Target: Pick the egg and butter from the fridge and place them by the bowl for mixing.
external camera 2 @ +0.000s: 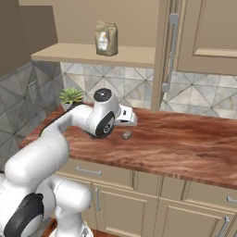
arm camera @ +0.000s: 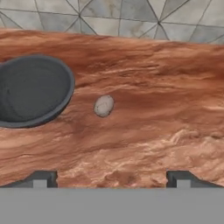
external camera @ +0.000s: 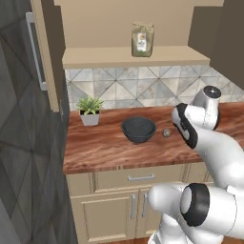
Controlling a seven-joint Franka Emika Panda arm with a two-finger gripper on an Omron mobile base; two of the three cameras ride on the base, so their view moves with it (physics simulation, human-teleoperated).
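My claw (arm camera: 111,179) is apart, empty; egg (arm camera: 103,106) sits just right of bowl (arm camera: 30,89). I back straight off, no nudging, then fetch butter.

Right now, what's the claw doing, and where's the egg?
Claw open, holding nothing. Egg on the counter, beside the bowl, not touching. Nothing in the way.

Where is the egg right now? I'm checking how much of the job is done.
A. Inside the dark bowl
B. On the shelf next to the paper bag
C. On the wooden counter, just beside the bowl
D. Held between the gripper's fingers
C. The egg lies on the bare counter a little apart from the bowl, while the gripper stands open with nothing between its fingers.
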